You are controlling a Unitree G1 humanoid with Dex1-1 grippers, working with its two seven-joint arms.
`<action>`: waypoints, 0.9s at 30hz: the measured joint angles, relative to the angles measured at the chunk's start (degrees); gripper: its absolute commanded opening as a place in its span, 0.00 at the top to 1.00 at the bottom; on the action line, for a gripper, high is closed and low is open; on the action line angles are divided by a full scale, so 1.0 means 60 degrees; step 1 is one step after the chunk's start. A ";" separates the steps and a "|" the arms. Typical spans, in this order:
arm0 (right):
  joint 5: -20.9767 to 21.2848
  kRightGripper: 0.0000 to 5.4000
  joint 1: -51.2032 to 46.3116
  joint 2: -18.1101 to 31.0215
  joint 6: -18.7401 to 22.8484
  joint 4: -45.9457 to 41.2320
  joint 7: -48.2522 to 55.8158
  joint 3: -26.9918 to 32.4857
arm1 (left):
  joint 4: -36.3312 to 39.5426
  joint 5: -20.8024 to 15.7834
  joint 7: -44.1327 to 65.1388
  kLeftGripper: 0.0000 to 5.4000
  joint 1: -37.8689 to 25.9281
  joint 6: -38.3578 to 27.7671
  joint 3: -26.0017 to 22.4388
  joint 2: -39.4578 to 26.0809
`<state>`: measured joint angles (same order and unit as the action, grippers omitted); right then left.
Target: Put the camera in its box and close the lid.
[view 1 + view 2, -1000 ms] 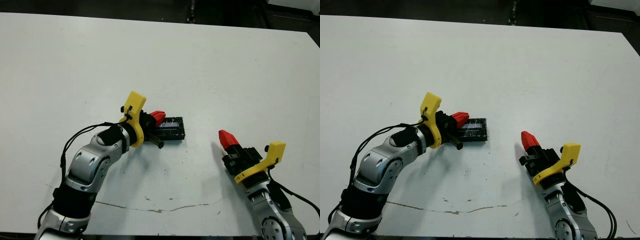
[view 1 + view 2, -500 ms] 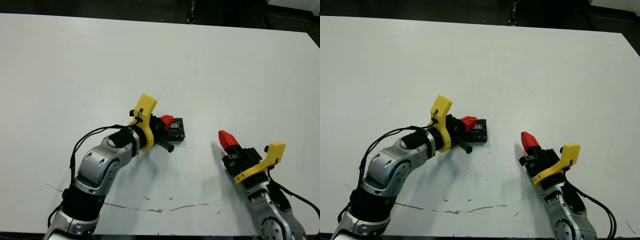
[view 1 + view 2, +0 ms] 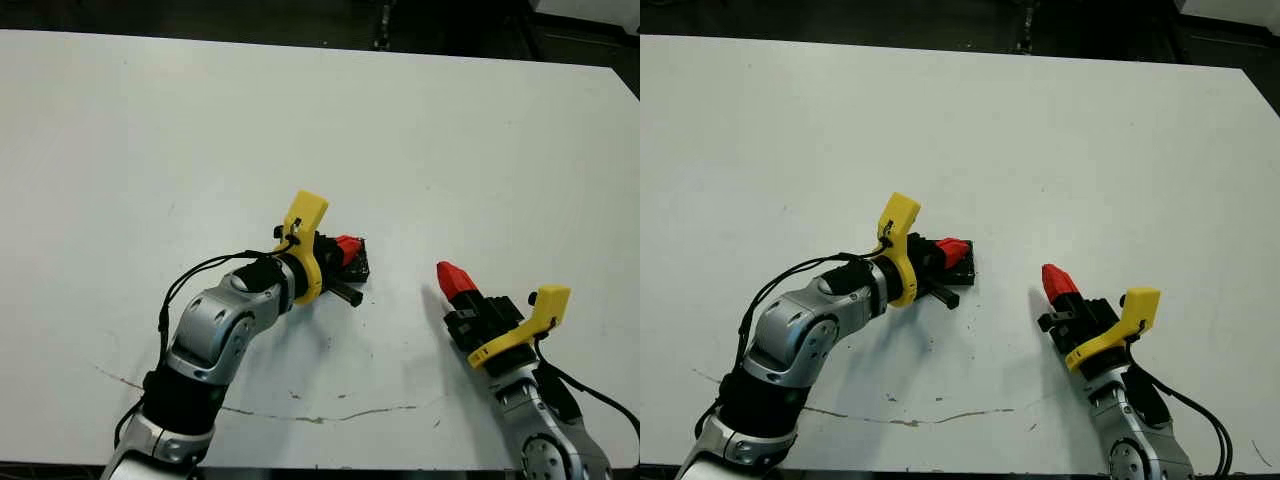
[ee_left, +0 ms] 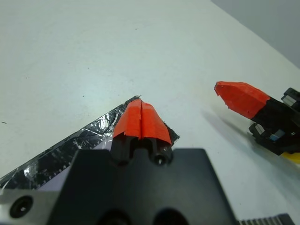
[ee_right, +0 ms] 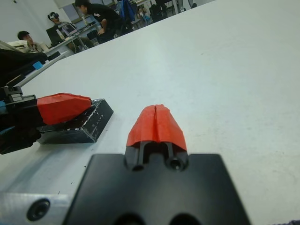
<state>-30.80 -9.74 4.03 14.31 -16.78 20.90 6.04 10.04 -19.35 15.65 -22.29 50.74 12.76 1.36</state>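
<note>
From the head view, the left claw (image 3: 347, 246) lay with its red tips pressed together on top of the lid (image 3: 357, 267), which sat on the box near the middle of the white desk (image 3: 200, 130). The right claw (image 3: 453, 278), also clenched and empty, waited well apart toward four o'clock.

In the left wrist view, the pinched fingers (image 4: 140, 122) rested on the speckled black lid (image 4: 61, 152), near its far corner. The camera was not visible, presumably inside.

The right wrist view showed the lid seated over the box's (image 5: 79, 133) side wall. Pressing straight down, evenly across the lid, would probably seat it without sliding the box.
</note>
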 measured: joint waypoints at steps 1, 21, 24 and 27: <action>-0.0013 1.00 0.0005 -0.0002 0.0000 -0.0010 0.0003 0.0000 | 0.0154 -0.0008 0.0058 1.00 0.0059 -0.0007 0.0003 -0.0095; 0.0000 1.00 0.0345 0.0017 -0.0326 -0.0206 -0.0004 0.0255 | 0.3450 -0.0977 0.1015 1.00 0.2677 -0.4712 -0.2825 -0.1334; -0.0004 1.00 0.0555 0.0027 -0.0350 -0.0374 -0.0091 0.0398 | 0.3140 -0.0333 0.0661 1.00 0.3013 -0.5844 -0.3021 -0.1314; 0.0016 1.00 0.0745 0.0027 -0.0448 -0.0454 -0.0261 0.0579 | 0.2679 0.0515 0.0193 1.00 0.3254 -0.7027 -0.3088 -0.1295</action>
<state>-30.70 -5.27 4.19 11.62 -19.50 19.33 9.51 26.12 -16.26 16.81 -2.77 8.58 -5.77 -6.42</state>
